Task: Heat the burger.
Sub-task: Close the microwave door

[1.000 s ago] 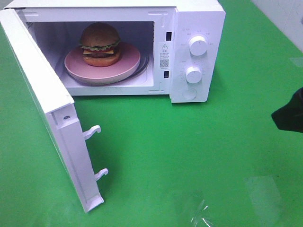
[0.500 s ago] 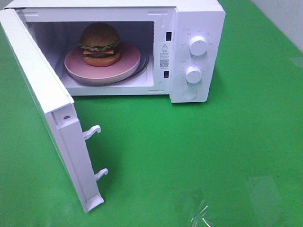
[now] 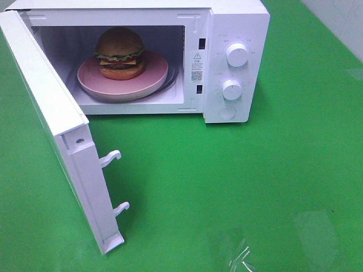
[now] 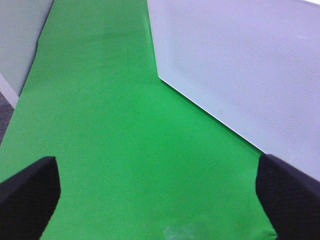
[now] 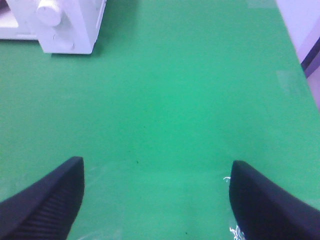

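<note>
Left pincer is spread wide apart with nothing between its fingers, just the green table below it. The white dotted outer face of the microwave door is ahead of it and runs back close past one finger. Can't tell if they touch.

That door is swung wide open. The burger sits upright on the pink plate inside the microwave. From the left pincer that's past the door, and it's well apart from both pincers.

Right pincer is apart too and grips nothing, with only green table between its fingers. The microwave's control corner and a white knob are way out ahead of it, well apart.
</note>
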Controlling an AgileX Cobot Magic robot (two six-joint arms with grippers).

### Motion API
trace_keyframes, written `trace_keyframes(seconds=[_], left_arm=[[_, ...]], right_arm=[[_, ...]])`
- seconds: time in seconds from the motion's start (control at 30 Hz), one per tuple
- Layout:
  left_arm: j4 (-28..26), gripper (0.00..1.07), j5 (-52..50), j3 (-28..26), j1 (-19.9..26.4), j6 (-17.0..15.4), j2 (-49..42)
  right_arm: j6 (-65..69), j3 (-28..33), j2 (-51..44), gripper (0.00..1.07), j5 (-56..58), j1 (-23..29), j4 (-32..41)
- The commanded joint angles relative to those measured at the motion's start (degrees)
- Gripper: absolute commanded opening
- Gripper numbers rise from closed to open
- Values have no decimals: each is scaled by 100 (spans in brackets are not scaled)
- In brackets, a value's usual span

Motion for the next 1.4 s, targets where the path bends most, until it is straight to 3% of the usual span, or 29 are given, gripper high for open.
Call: trace_keyframes(seconds=[0.03, 0.43, 1.4], left_arm=[[-29, 100, -34, 17, 17, -29, -115], [-29, 100, -34, 17, 17, -29, -115], [-17, 100, -34, 17, 17, -29, -103]], right_arm=[[-92, 40, -304, 76, 103, -109, 17], [-115, 189, -1570, 76, 453, -327, 115], [-143, 189, -1558, 76, 453, -401, 138]])
